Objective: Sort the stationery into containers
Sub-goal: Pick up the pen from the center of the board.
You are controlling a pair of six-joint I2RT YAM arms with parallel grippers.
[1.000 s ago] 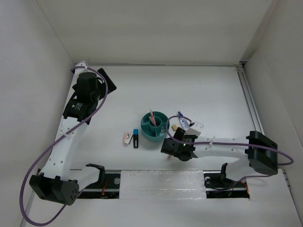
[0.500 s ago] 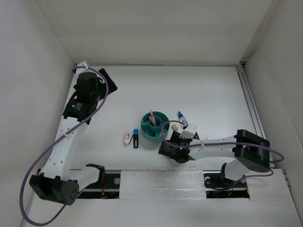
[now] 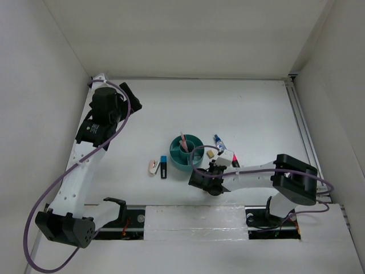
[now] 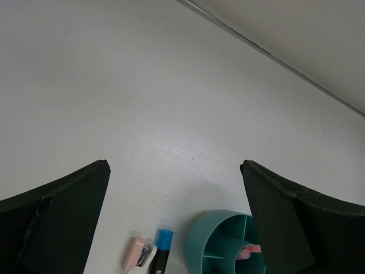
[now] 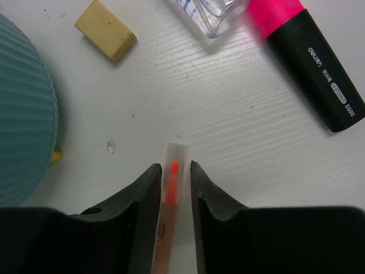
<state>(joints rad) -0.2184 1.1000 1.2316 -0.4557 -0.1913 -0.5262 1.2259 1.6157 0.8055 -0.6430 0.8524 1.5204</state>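
My right gripper point(image 5: 174, 168) point(image 3: 208, 178) is down on the table just right of the teal organizer point(image 3: 175, 160) point(image 5: 23, 114). Its jaws are closed against a thin pinkish-orange pencil point(image 5: 165, 228) with a clear cap, which lies flat between them. Beyond the fingertips lie a tan eraser point(image 5: 106, 37) point(image 3: 210, 153), a clear bottle point(image 5: 208, 14) point(image 3: 218, 141) and a pink-capped black marker point(image 5: 311, 63) point(image 3: 234, 160). Another pencil point(image 3: 183, 141) stands in the organizer's central cup. A blue-capped marker point(image 3: 163, 166) point(image 4: 162, 251) and a small white-pink piece point(image 3: 153, 166) point(image 4: 137, 254) lie left of the organizer. My left gripper point(image 3: 126, 96) point(image 4: 174, 165) hangs open and far off.
White walls close in the table on the left, back and right. A metal rail point(image 3: 299, 120) runs along the right side. The arm bases and a taped strip point(image 3: 194, 222) line the near edge. A small yellow bit point(image 5: 55, 155) pokes out at the organizer's foot.
My right arm has come down to the table, uncovering the pink marker. Its jaws have narrowed from wide open onto the pencil. The left arm has stayed still.
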